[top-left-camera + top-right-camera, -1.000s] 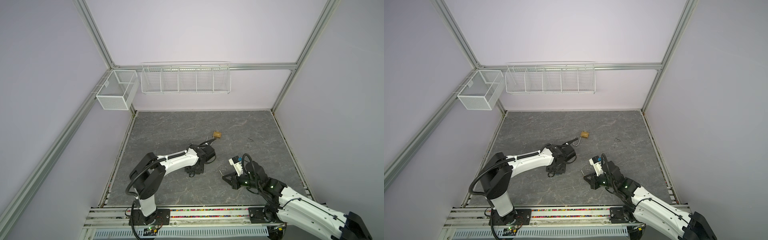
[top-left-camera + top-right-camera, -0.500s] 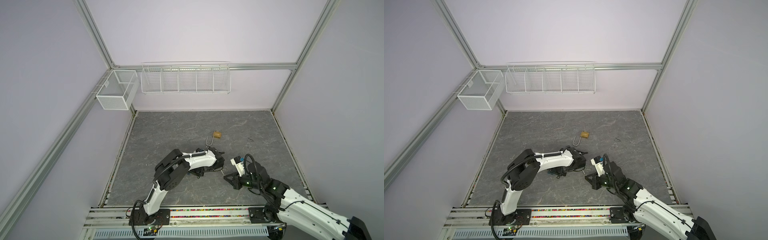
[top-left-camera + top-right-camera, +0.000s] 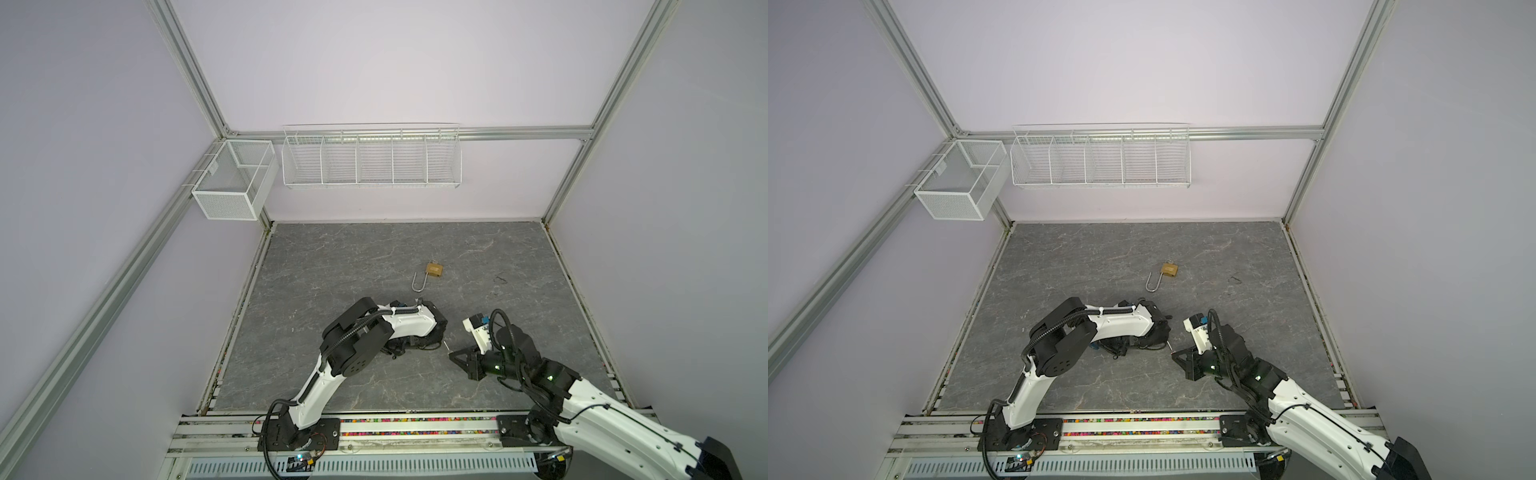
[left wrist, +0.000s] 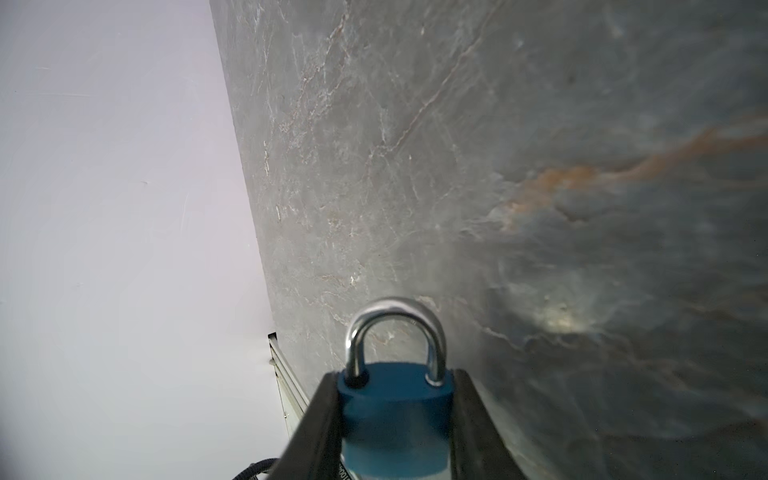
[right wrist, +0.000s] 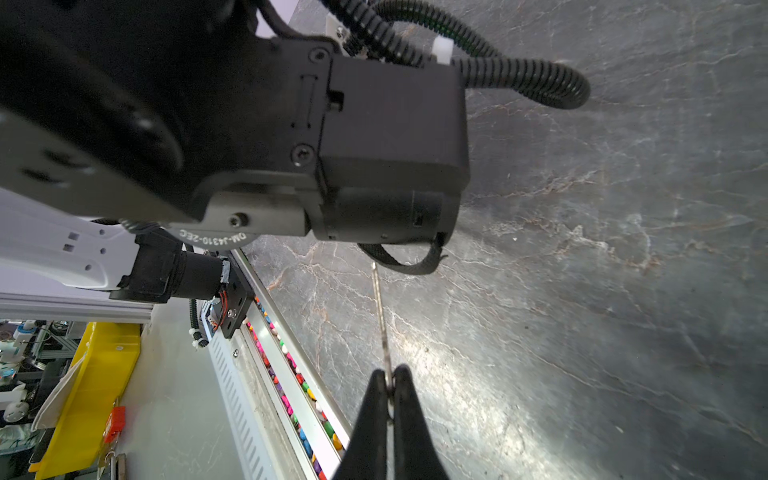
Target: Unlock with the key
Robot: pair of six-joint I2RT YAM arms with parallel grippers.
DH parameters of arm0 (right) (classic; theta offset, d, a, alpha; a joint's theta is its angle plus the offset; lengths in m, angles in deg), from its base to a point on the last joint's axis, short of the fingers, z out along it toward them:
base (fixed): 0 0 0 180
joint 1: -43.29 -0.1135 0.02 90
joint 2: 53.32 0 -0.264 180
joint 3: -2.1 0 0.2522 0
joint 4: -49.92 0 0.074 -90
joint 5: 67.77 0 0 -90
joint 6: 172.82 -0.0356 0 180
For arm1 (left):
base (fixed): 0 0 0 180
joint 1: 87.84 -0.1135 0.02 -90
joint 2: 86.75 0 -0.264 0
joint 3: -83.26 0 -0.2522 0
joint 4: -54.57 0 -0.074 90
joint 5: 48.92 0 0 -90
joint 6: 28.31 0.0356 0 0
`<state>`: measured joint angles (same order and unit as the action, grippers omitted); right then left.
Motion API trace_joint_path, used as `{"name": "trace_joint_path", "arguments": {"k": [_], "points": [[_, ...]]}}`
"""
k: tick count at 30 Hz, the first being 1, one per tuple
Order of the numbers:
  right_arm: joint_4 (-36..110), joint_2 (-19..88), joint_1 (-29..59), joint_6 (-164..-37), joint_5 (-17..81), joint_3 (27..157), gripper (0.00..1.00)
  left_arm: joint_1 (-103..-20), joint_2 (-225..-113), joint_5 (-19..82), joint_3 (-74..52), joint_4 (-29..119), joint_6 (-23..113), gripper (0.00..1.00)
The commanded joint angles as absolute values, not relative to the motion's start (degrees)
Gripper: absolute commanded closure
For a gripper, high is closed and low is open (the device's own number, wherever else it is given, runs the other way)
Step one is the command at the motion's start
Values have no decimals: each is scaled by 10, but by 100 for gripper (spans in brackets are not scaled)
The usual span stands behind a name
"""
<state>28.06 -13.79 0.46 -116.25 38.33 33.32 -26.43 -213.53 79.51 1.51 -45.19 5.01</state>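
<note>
Steadiness is sought: the blue padlock (image 4: 395, 415) is clamped in the left tool (image 4: 395, 376), shackle (closed) jutting ahead of the tips. The key (image 5: 380, 316) is pinched tight in the right tool (image 5: 390, 374), blade projected ahead of it toward the left arm (image 5: 374, 137), presumably for insertion.

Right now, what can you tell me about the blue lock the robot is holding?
The blue padlock has a chunky blue body and a shiny silver metal shackle. Both shackle legs sit in the body, so it looks locked. The left end effector pinches its sides between two black fingers, shackle pointing away from the wrist camera. Its keyhole is hidden.
</note>
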Motion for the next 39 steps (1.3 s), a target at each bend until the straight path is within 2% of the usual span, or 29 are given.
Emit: {"name": "trace_joint_path", "arguments": {"k": [1,3,5,11,20,22,24,27,31,34,39], "points": [[282,-142,7,-1157,382,326,94,-264,-2122,806,3,-453,54,56],[283,-139,8,-1156,383,327,94,-264,-2099,780,-12,-416,66,48],[284,-137,8,-1156,383,328,94,-264,-2075,762,-27,-381,79,46],[287,-126,10,-1153,388,333,94,-269,-2001,701,-70,-296,89,44],[313,-120,10,-1152,410,321,94,-326,-1799,541,-185,-108,137,44],[320,-118,11,-1148,417,325,94,-325,-1738,467,-231,3,150,46],[351,-116,13,-1148,435,327,94,-318,-1659,372,-320,188,155,50],[388,-98,29,-1149,475,349,94,-306,-1565,310,-447,407,133,56],[459,-56,53,-1153,552,383,94,-293,-1499,299,-532,563,112,63],[504,-30,57,-1166,581,391,94,-292,-1457,319,-593,688,88,77],[541,-22,58,-1189,589,392,94,-293,-1429,334,-619,744,83,72]]}}
